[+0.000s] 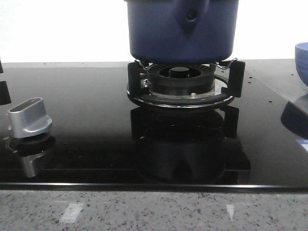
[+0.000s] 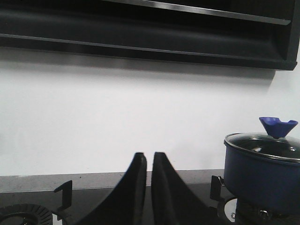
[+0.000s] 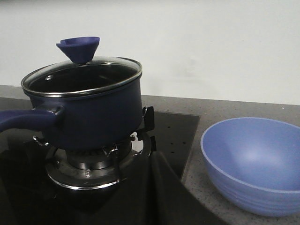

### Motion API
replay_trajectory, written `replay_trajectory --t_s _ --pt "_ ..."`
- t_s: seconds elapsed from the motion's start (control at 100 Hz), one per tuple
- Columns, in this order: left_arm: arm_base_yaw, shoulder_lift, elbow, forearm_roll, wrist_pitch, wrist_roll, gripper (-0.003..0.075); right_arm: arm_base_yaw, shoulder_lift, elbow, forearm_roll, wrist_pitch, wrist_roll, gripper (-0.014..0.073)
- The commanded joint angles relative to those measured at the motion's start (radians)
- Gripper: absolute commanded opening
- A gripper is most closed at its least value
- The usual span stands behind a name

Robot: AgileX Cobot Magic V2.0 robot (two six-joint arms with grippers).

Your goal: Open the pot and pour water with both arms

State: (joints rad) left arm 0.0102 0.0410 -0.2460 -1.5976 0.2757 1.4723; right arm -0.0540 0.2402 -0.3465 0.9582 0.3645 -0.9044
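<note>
The dark navy pot (image 1: 182, 29) stands on the middle burner (image 1: 181, 84), its handle mount with the round hole (image 1: 191, 14) facing me. In the right wrist view the pot (image 3: 89, 112) carries a glass lid (image 3: 84, 75) with a blue cone knob (image 3: 78, 48), and its handle (image 3: 23, 119) sticks out sideways. My right gripper (image 3: 153, 157) is shut and empty, low beside the burner, between pot and bowl. My left gripper (image 2: 149, 157) is shut and empty, well to the left of the pot (image 2: 262, 176) and its lid knob (image 2: 278, 126). Neither gripper shows in the front view.
A lighter blue bowl (image 3: 253, 164) sits on the grey counter right of the hob, also at the front view's right edge (image 1: 302, 57). A silver knob (image 1: 31, 118) stands on the black glass hob (image 1: 86, 144) at the left. A second burner (image 2: 23, 215) lies left of the left gripper. A dark hood (image 2: 140, 33) hangs above.
</note>
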Motion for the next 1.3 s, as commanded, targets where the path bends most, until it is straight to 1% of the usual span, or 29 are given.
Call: replay_trajectory --t_s 0.0,0.09,0.11,0.14,0.16,0.17,0.18,0.19,0.21,0.22,0.23,0.24,0.25,0.26,0.27,0.28,0.29,0.3,0.31,0.32,0.33,0.36,0.4,0.43,0.53,0.63,0.78,0.82,1.29 --pt "-0.008 0.011 -0.026 -0.031 -0.002 0.0 -0.002 -0.001 0.009 -0.026 0.027 -0.044 -0.008 -0.0056" --pt "-0.008 0.011 -0.026 -0.006 -0.003 -0.002 -0.002 -0.001 0.009 -0.026 0.027 -0.044 -0.008 -0.0056" --pt "-0.008 0.011 -0.026 0.028 -0.001 -0.022 -0.002 -0.001 0.009 -0.026 0.027 -0.044 -0.008 -0.0056" --pt "-0.008 0.011 -0.026 0.103 0.003 -0.087 -0.002 -0.001 0.009 -0.026 0.027 -0.044 -0.008 -0.0056" --pt "-0.008 0.011 -0.026 0.174 0.001 -0.168 -0.002 -0.001 0.009 -0.026 0.027 -0.044 -0.008 -0.0056" --pt "-0.006 0.011 -0.026 0.229 -0.006 -0.235 -0.002 -0.001 0.009 -0.026 0.027 -0.044 -0.008 -0.0056" --pt "-0.006 0.011 -0.026 0.259 -0.01 -0.272 -0.002 -0.001 0.009 -0.026 0.027 -0.044 -0.008 -0.0056" --pt "-0.006 0.011 -0.026 0.327 -0.018 -0.354 -0.002 -0.001 0.009 -0.026 0.027 -0.044 -0.008 -0.0056" --pt "-0.006 0.011 -0.026 0.404 -0.025 -0.445 -0.002 -0.001 0.009 -0.026 0.027 -0.044 -0.008 -0.0056" --pt "-0.006 0.011 -0.026 0.488 -0.028 -0.541 -0.002 -0.001 0.009 -0.026 0.027 -0.044 -0.008 -0.0056" --pt "-0.006 0.011 -0.026 0.532 -0.031 -0.591 -0.002 -0.001 0.009 -0.026 0.027 -0.044 -0.008 -0.0056" --pt "-0.006 0.011 -0.024 0.621 -0.033 -0.691 -0.002 -0.001 0.009 -0.026 0.027 -0.044 -0.008 -0.0056" --pt "-0.006 0.011 -0.024 0.665 -0.033 -0.741 -0.002 -0.001 0.009 -0.026 0.027 -0.044 -0.008 -0.0056" --pt "-0.006 0.011 -0.022 0.71 -0.036 -0.841 -0.002 -0.001 0.009 -0.026 0.027 -0.044 -0.008 -0.0056" --pt "-0.006 0.011 -0.02 0.798 -0.036 -0.889 -0.002 -0.001 0.009 -0.026 0.027 -0.044 -0.008 -0.0056" --pt "-0.006 0.011 -0.018 0.841 -0.038 -0.936 -0.002 -0.001 0.009 -0.026 0.027 -0.044 -0.008 -0.0056" --pt "-0.006 0.011 -0.015 0.924 -0.038 -1.026 -0.002 -0.001 0.009 -0.026 0.027 -0.044 -0.008 -0.0056" --pt "-0.006 0.011 -0.013 0.963 -0.041 -1.069 -0.002 -0.001 0.009 -0.026 0.027 -0.044 -0.008 -0.0056" --pt "-0.006 0.011 -0.011 1.037 -0.044 -1.149 -0.002 -0.001 0.009 -0.026 0.027 -0.044 -0.008 -0.0056" --pt "-0.006 0.011 -0.006 1.072 -0.047 -1.187 -0.002 -0.001 0.009 -0.026 0.027 -0.044 -0.008 -0.0056" --pt "-0.006 0.011 -0.003 1.105 -0.053 -1.255 -0.002 -0.001 0.009 -0.026 0.027 -0.044 -0.008 -0.0056" --pt "-0.006 0.011 0.013 1.237 -0.068 -1.362 -0.002 -0.001 0.009 -0.026 0.027 -0.044 -0.008 -0.0056" --pt "-0.006 0.011 0.035 1.319 -0.096 -1.445 -0.002 -0.001 0.009 -0.026 0.027 -0.044 -0.008 -0.0056" --pt "-0.006 0.011 0.061 1.352 -0.117 -1.457 -0.002 -0.001 0.009 -0.026 0.027 -0.044 -0.008 -0.0056" --pt "-0.006 -0.005 0.132 1.398 -0.164 -1.457 -0.002 -0.001 0.009 -0.026 0.027 -0.044 -0.008 -0.0056" --pt "-0.006 -0.061 0.198 1.461 -0.198 -1.457 -0.002 -0.001 0.009 -0.026 0.027 -0.044 -0.008 -0.0056" --pt "-0.006 -0.072 0.283 1.474 -0.306 -1.457 -0.002 -0.001 0.009 -0.026 0.027 -0.044 -0.008 -0.0056" --pt "-0.006 -0.072 0.28 1.478 -0.276 -1.457 -0.002 -0.001 0.009 -0.026 0.027 -0.044 -0.008 -0.0056" --pt "-0.006 -0.073 0.278 1.476 -0.262 -1.457 -0.002 -0.001 0.009 -0.026 0.027 -0.043 -0.008 -0.0056"
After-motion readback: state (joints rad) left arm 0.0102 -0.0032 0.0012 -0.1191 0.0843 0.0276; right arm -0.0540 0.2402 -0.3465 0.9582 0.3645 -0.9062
